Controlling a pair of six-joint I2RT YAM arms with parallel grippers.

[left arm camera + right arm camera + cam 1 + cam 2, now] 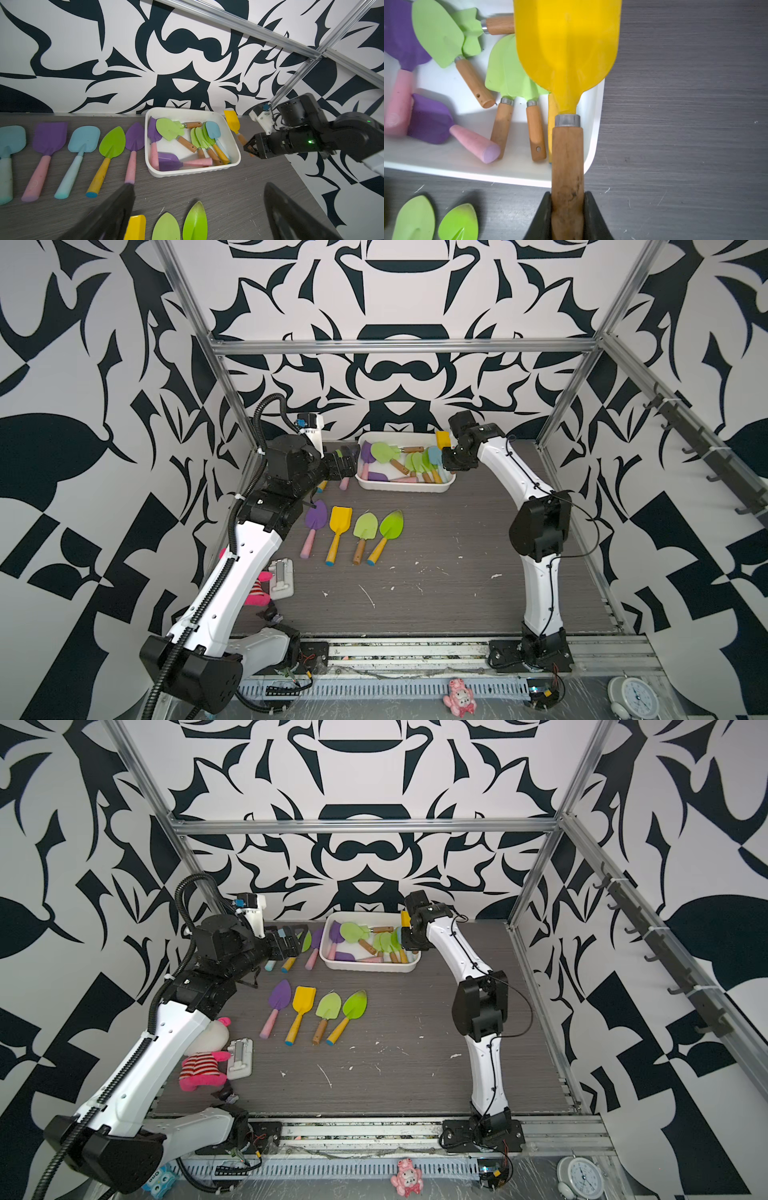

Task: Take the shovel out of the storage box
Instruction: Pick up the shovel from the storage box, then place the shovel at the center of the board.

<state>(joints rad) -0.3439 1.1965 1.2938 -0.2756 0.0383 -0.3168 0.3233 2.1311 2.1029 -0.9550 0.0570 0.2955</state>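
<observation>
- Grey table (457, 572) is standing inside patterned walls (395, 302); box (403, 488) is sitting at its far edge.
- Right gripper (568, 195) is clamping yellow shovel (566, 52) by its handle above box's right rim.
- Left gripper (199, 186) is gaping wide, empty.

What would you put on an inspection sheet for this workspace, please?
Surface: grey wood-grain tabletop, white flecks.
Job's things: shallow white plastic storage box holding several toy shovels; yellow-bladed wooden-handled shovel lifted at its right end.
Clutter: two rows of loose shovels; pink striped plush toy; white plastic block.
Grippers: left gripper open, empty; right gripper shut on that shovel's handle.
Cables: black corrugated conduit along left arm; thin black cable off right arm.
Surroundings: black-and-white patterned walls, aluminium frame.
</observation>
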